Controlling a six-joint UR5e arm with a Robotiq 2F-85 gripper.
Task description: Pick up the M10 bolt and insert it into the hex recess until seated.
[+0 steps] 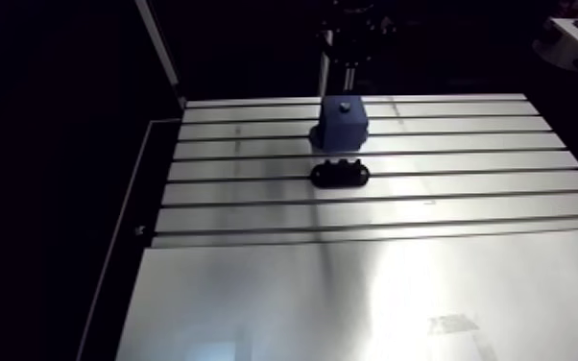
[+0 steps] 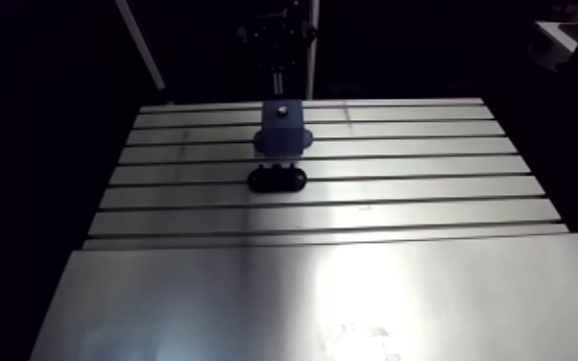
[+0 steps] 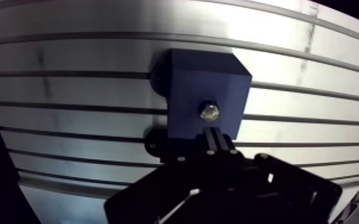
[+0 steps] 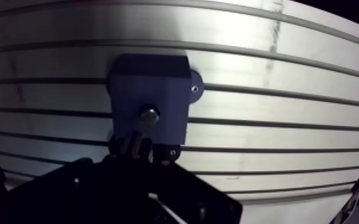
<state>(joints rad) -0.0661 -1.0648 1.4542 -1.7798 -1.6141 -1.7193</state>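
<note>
A blue block (image 1: pixel 341 123) stands on the slotted table (image 1: pixel 254 192) near its far edge. The M10 bolt (image 3: pixel 209 112) sits head up in the block's top face; in the arm view it is only a small bright dot (image 2: pixel 282 110). In the wrist view my gripper (image 3: pixel 215 140) is shut, its two fingertips (image 4: pixel 135 143) pressed together with nothing between them, just short of the bolt head and above the block. In the arm view the gripper (image 1: pixel 350 38) is a dark shape over the block.
A low black holder (image 1: pixel 339 174) with small studs lies on the table just in front of the blue block, partly hidden under the gripper in the wrist view. A smooth metal plate (image 1: pixel 370 298) covers the near half of the table.
</note>
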